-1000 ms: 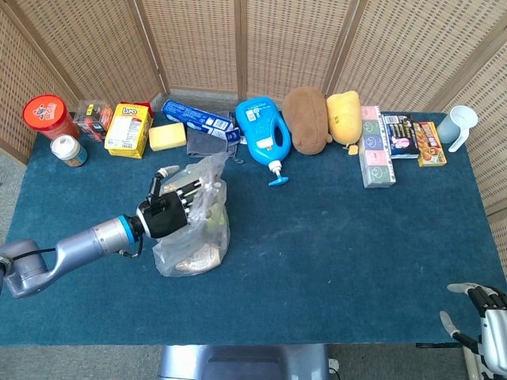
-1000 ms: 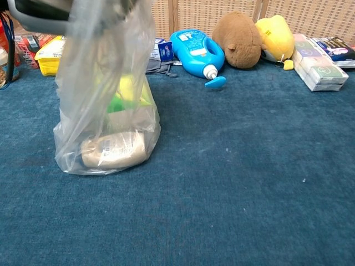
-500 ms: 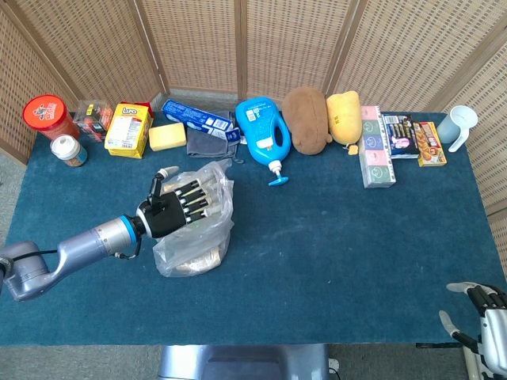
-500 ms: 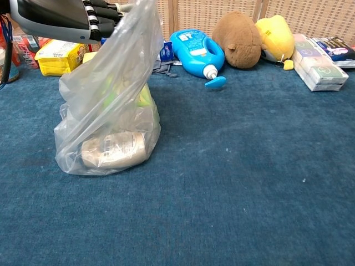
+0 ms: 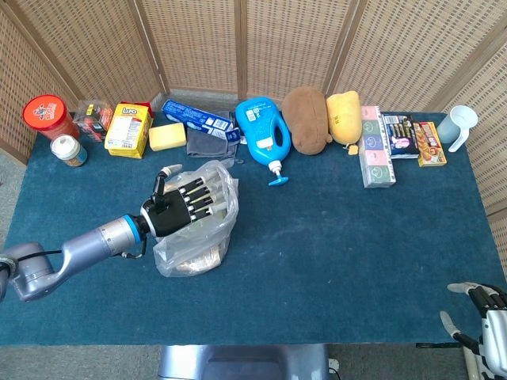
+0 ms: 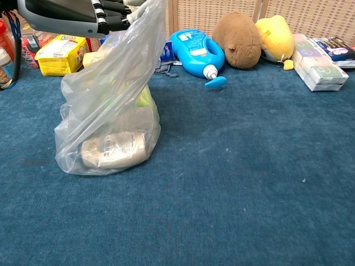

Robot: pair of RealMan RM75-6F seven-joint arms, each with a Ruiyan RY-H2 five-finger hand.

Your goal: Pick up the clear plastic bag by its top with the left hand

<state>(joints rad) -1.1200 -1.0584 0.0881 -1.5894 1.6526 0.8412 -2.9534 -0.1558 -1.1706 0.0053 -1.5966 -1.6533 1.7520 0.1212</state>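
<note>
The clear plastic bag (image 5: 192, 252) stands on the blue table cloth at the left, with a tan bottle and yellow-green items inside. My left hand (image 5: 179, 207) lies at the bag's top, its fingers stretched to the right, and isn't gripping the plastic. In the chest view the bag (image 6: 111, 130) is pulled taut up and to the right toward the left hand (image 6: 83, 15) at the top edge, while its base rests on the cloth. My right hand (image 5: 485, 313) hangs off the table's front right corner, holding nothing, fingers apart.
Along the back stand a red-lidded jar (image 5: 47, 115), a yellow box (image 5: 129, 129), a blue detergent bottle (image 5: 265, 134), a brown plush (image 5: 307, 119), a yellow plush (image 5: 344, 117), boxes (image 5: 377, 154) and a cup (image 5: 458, 125).
My left hand has shifted a little to the right and its fingers have stretched out, drawing the bag's top up and rightward. The bag's base stayed put.
</note>
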